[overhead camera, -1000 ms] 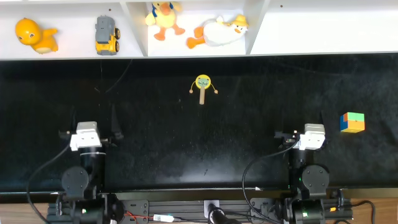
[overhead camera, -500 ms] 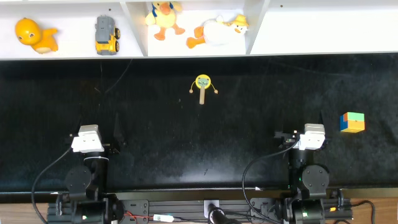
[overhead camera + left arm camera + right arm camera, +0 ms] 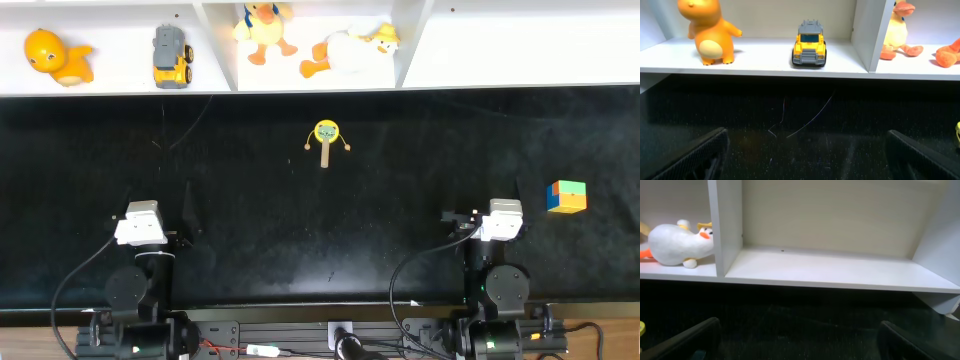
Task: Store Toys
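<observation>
A small yellow rattle drum [image 3: 326,140] on a wooden stick lies on the black mat, just in front of the middle shelf bay. A multicoloured cube [image 3: 566,197] sits on the mat at the right. The white shelf [image 3: 500,60] holds an orange figure [image 3: 58,55], a yellow truck [image 3: 172,56], a yellow duck plush [image 3: 264,30] and a white goose plush [image 3: 350,50]. My left gripper [image 3: 807,160] is open and holds nothing, well above the mat facing the truck [image 3: 809,44]. My right gripper [image 3: 799,340] is open and holds nothing, facing the bare right bay [image 3: 840,267].
White dividers [image 3: 725,227] separate the shelf bays. Both arms' white wrists [image 3: 140,222] [image 3: 500,220] stay near the front edge, with wide black mat [image 3: 330,230] between them and the shelf. Cables run along the front edge.
The left arm's wrist has drawn back slightly toward its base. The right arm and the toys have not moved.
</observation>
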